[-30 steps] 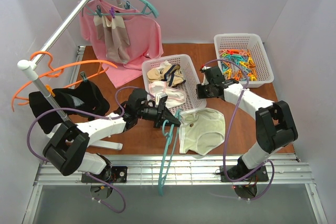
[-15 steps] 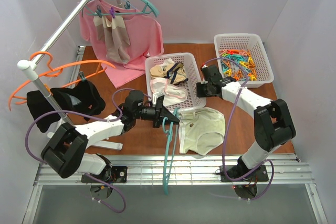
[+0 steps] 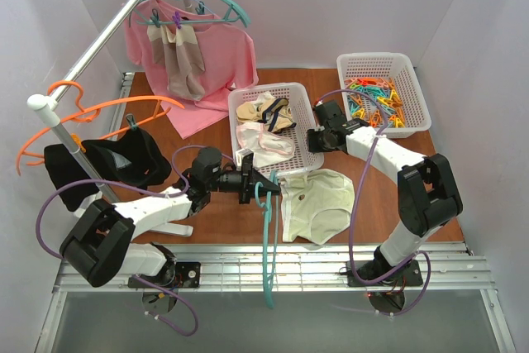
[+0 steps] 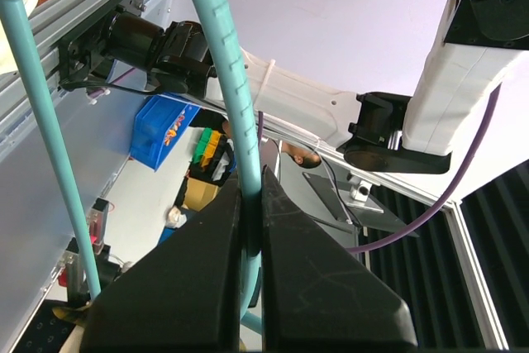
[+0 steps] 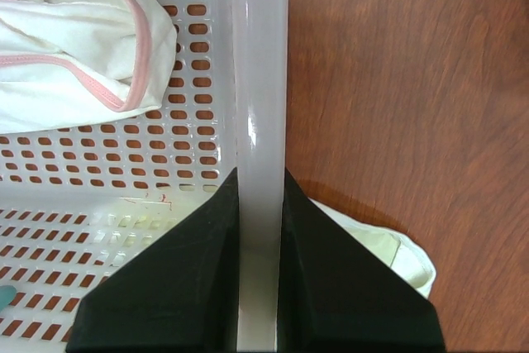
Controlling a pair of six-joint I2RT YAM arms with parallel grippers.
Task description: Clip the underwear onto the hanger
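Observation:
The cream-yellow underwear lies flat on the wooden table, right of centre near the front; a corner of it shows in the right wrist view. My left gripper is shut on the teal hanger near its hook. The hanger's long arms hang down past the table's front edge. In the left wrist view the fingers pinch the hanger's bar at my left gripper. My right gripper is shut on the right rim of the white basket, with the rim between the jaws of my right gripper.
The held basket contains pink-and-white underwear and a beige-and-black garment. A second white basket of coloured clips stands back right. A rail at left carries a pink shirt, another teal hanger, an orange hanger and black clothing.
My left gripper is in about the same place, and the teal hanger still hangs down over the front edge. My right gripper has kept the basket's rim in about the same place.

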